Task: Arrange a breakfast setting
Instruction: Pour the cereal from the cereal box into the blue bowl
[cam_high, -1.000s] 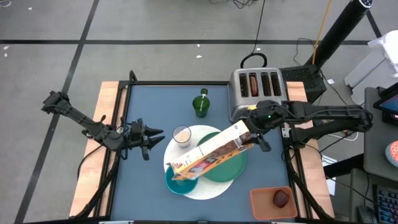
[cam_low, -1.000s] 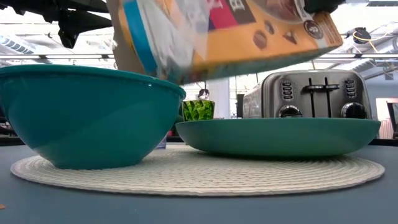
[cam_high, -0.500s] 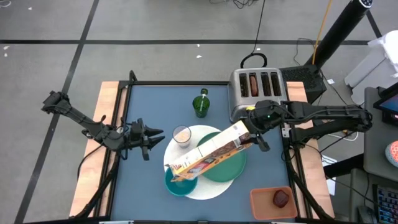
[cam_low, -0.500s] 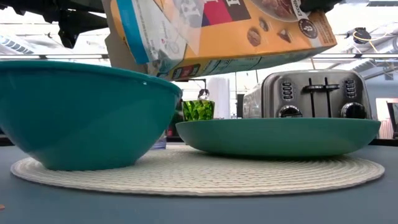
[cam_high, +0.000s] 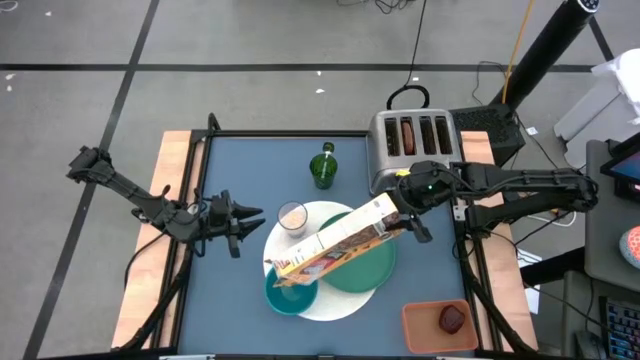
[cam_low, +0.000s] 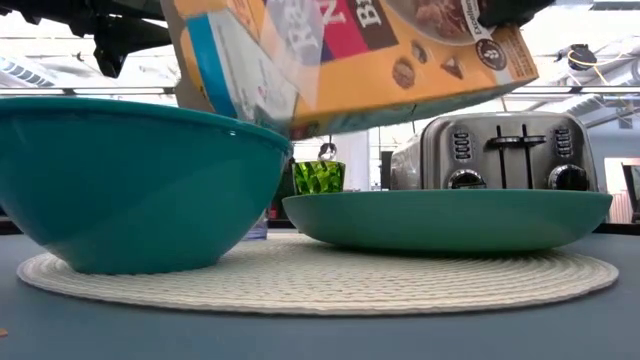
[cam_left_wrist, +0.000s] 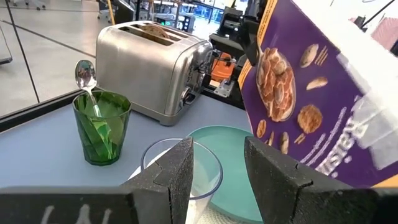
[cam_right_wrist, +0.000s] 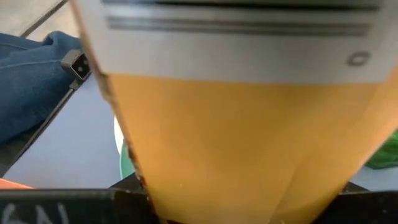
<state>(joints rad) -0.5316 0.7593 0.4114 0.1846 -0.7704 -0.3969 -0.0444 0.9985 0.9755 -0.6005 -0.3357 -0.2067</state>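
With our right fingers (cam_high: 408, 222) pinching the light, crushable cereal box (cam_high: 335, 243) by its end, tipped above the bowl (cam_high: 291, 292), we grip gently, left fingers (cam_high: 250, 221) idle and spread.

A tilted cereal box (cam_low: 340, 55) hangs at twelve o'clock above the teal bowl (cam_low: 130, 185) at nine. The green plate (cam_low: 450, 220) sits at three on the woven mat (cam_low: 320, 280), toaster (cam_low: 500, 150) behind.
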